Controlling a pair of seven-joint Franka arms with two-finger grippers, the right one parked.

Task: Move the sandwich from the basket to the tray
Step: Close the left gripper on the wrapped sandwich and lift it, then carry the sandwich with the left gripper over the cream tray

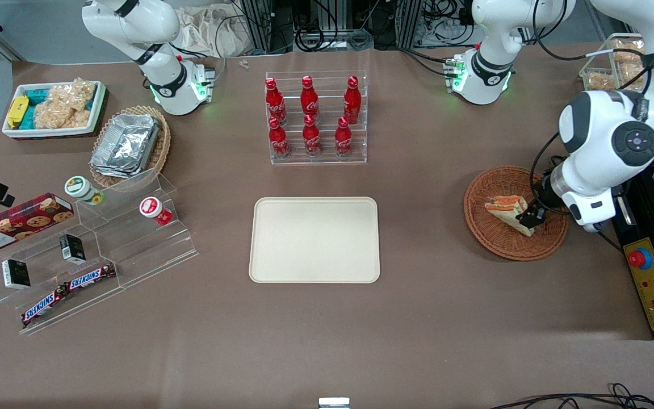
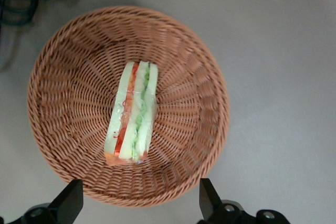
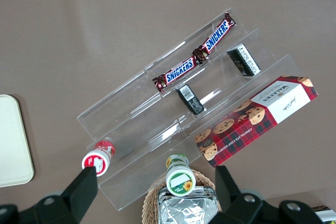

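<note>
Starting at the parked arm's end of the desk (image 1: 327, 341), well away from the tool: a white bin of snack packets (image 1: 54, 108), a tan wicker basket with foil containers (image 1: 129, 145), and a clear stepped acrylic stand (image 1: 100, 255). The stand carried a Walkers cookie box (image 1: 17, 222), two small lidded cups (image 1: 84, 189), two little dark boxes (image 1: 71, 248) and two Snickers bars (image 1: 68, 291).

Next along, mid-desk, sat the cream tray (image 1: 314, 240), flat, with nothing on it, and well apart from the tool. Farther from the front camera than the tray was a clear rack with six red Coca-Cola bottles (image 1: 311, 116), all upright.

Then the business end. The reddish-brown wicker basket (image 1: 515, 212) was toward the working arm's end of the desk, and the sandwich (image 1: 510, 213) was lying inside it, roughly in the middle, in its clear wrap. In the wrist view you could see the red and green filling stripes running along the wedge (image 2: 132, 114), which rested on the woven bottom of the basket (image 2: 73, 77).

The tool (image 1: 531, 218) hung over the basket, well above the sandwich. Its fingers (image 2: 67, 203) were spread wide, though much narrower than the basket's floor, gripping nothing. The sandwich sat apart from both fingertips, lined up between them but not touching either.

Closest to the working arm's edge was a yellow control box with a red stop button (image 1: 639, 258), just beside the tool's arm.
</note>
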